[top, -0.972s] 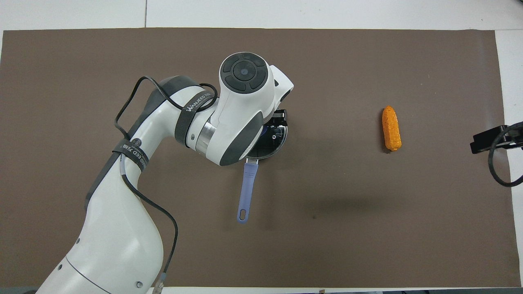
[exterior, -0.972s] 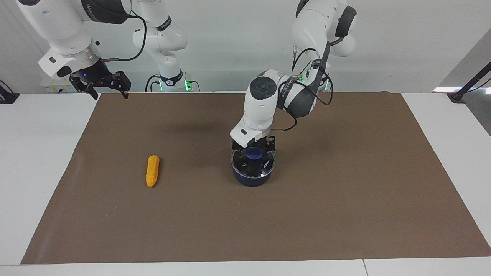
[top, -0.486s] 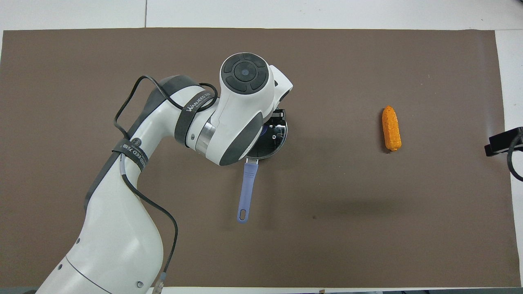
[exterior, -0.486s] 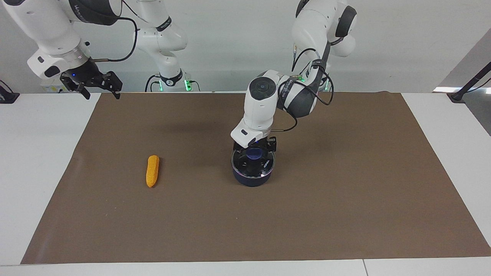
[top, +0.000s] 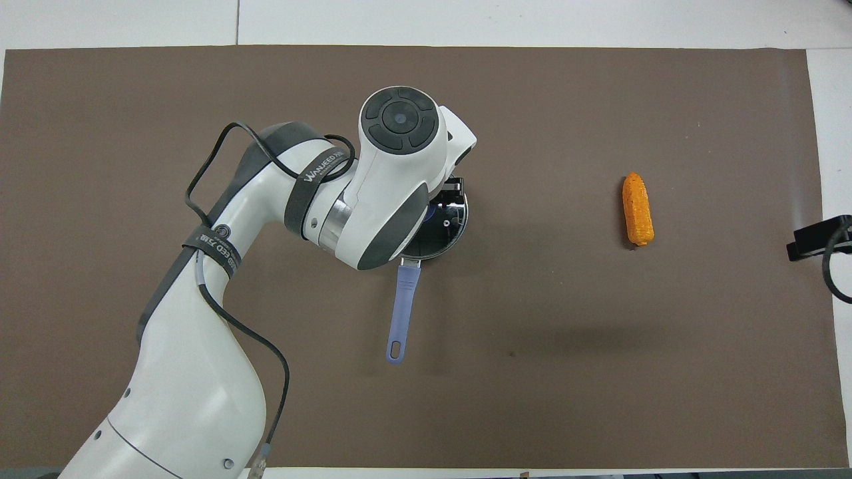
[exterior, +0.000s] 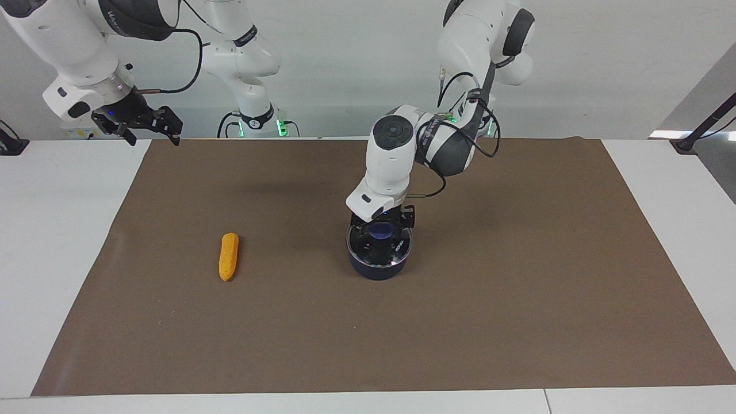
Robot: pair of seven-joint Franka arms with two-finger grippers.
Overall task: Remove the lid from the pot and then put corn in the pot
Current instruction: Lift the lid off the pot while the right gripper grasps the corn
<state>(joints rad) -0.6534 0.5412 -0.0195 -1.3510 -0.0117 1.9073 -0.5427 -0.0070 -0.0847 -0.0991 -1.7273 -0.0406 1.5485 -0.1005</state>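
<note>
The dark blue pot (exterior: 376, 269) stands in the middle of the brown mat with the glass lid (exterior: 397, 247) on it. Its long blue handle (top: 403, 303) points toward the robots. My left gripper (exterior: 379, 234) is down on the lid, its fingers open on either side of the blue knob (exterior: 380, 230). In the overhead view the left arm hides most of the lid (top: 454, 223). The orange corn (exterior: 229, 256) lies on the mat toward the right arm's end, also in the overhead view (top: 637, 209). My right gripper (exterior: 154, 141) is open and empty, raised over the mat's corner by its base.
The brown mat (exterior: 517, 299) covers most of the white table (exterior: 57, 241). Only a tip of the right gripper (top: 809, 239) and its cable show at the overhead view's edge.
The right gripper has drawn back toward its own end of the table. The left gripper stays on the lid's knob; lid and pot have not visibly moved.
</note>
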